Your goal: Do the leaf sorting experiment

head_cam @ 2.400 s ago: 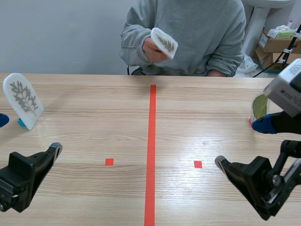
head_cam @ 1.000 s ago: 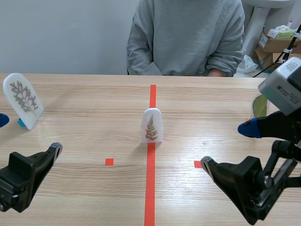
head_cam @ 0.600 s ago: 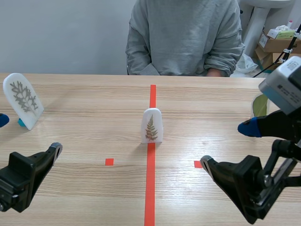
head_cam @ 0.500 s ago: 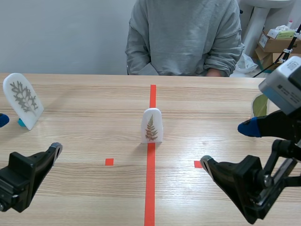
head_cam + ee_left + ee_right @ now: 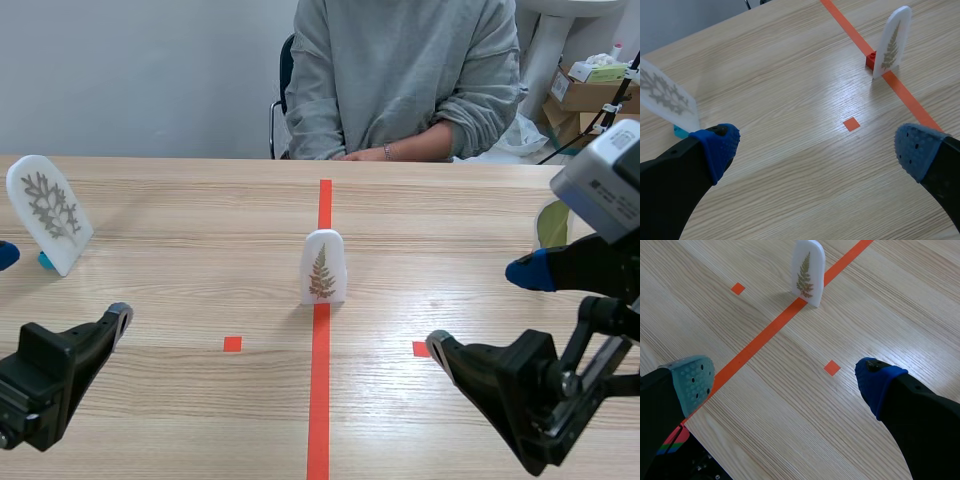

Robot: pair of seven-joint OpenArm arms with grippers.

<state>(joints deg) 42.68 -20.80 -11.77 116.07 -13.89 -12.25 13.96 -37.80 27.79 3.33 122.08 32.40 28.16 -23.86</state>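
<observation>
The fern-leaf card (image 5: 323,266) stands upright on the centre tape line (image 5: 319,400), mid-worktop (image 5: 200,220), well ahead of both arms. The left gripper (image 5: 817,150) and the right gripper (image 5: 785,382) have their jaws open and empty. We advise gripping the card low across its flat faces and lifting straight up, so that it does not tip.

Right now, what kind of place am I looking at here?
Most likely a robotics lab or test room: a left arm and right arm flank a wooden table marked with an orange-red tape line, a leaf card stands on that line, and cardboard boxes sit behind.
</observation>
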